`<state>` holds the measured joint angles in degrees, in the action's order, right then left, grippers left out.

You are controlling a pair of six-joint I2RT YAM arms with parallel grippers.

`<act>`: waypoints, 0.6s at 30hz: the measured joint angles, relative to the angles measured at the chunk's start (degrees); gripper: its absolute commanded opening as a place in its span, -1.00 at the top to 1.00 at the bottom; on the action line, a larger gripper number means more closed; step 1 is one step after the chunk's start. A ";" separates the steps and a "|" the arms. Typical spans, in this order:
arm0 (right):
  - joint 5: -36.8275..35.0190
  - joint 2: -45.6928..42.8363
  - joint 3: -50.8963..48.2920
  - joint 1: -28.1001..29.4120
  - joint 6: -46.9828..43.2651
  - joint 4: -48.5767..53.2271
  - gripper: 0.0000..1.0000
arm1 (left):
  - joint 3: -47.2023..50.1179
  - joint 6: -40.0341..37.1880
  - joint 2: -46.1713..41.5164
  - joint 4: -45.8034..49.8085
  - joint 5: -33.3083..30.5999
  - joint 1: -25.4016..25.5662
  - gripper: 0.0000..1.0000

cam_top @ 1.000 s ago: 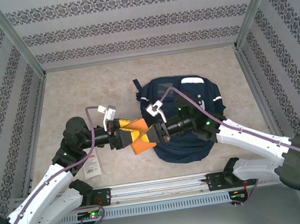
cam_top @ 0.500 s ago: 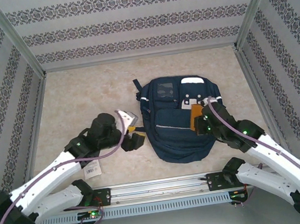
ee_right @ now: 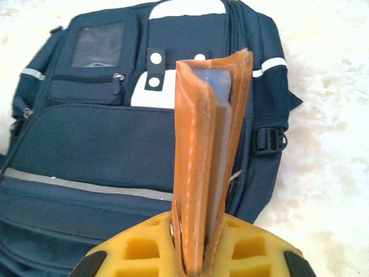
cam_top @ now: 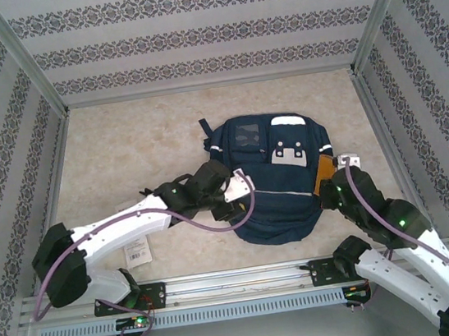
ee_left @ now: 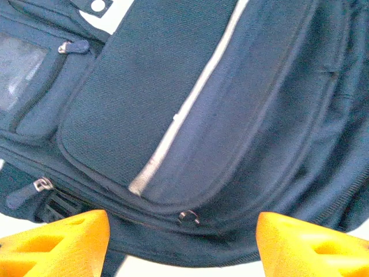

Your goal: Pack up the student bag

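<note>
The student bag (cam_top: 272, 182) lies flat on the table, dark navy with white patches and a reflective stripe. My left gripper (cam_top: 230, 209) hovers at its lower left edge. In the left wrist view its orange fingertips (ee_left: 57, 242) stand wide apart, open and holding nothing, with a front-pocket zipper pull (ee_left: 189, 217) between them. My right gripper (cam_top: 330, 187) is at the bag's right edge, shut on an orange leather wallet (cam_top: 322, 173). That wallet (ee_right: 210, 133) stands upright between the yellow fingers (ee_right: 138, 248), with the bag (ee_right: 104, 138) beyond it.
A small white carded packet (cam_top: 138, 250) lies on the table left of the bag, under the left arm. Patterned walls and metal posts enclose the table on three sides. A rail (cam_top: 239, 280) runs along the near edge.
The left arm swung right, from the table beside the bag to the bag's lower left edge. The right gripper carried the orange wallet from the bag's middle to its right edge.
</note>
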<state>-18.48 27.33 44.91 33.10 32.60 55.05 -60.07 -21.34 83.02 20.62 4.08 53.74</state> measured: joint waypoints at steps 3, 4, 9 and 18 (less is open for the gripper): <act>0.57 -3.02 -0.22 0.00 -0.39 0.02 1.00 | -2.60 -4.04 3.43 -0.04 -0.70 0.04 -0.53; 0.70 -3.85 -0.24 0.00 -0.61 0.00 1.00 | -3.06 -5.42 4.35 0.00 -0.52 0.07 -0.56; 1.81 -6.38 -0.70 0.00 -2.19 -0.22 1.00 | -6.03 -11.69 9.51 2.56 1.97 0.24 -0.64; 4.70 -6.60 -2.01 0.00 -3.50 -1.25 1.00 | -16.09 -16.04 19.37 9.66 -1.07 0.33 0.63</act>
<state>-13.78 20.73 42.89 33.10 29.10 53.80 -76.16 -37.39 102.39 30.28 3.01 54.06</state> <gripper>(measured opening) 0.074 0.383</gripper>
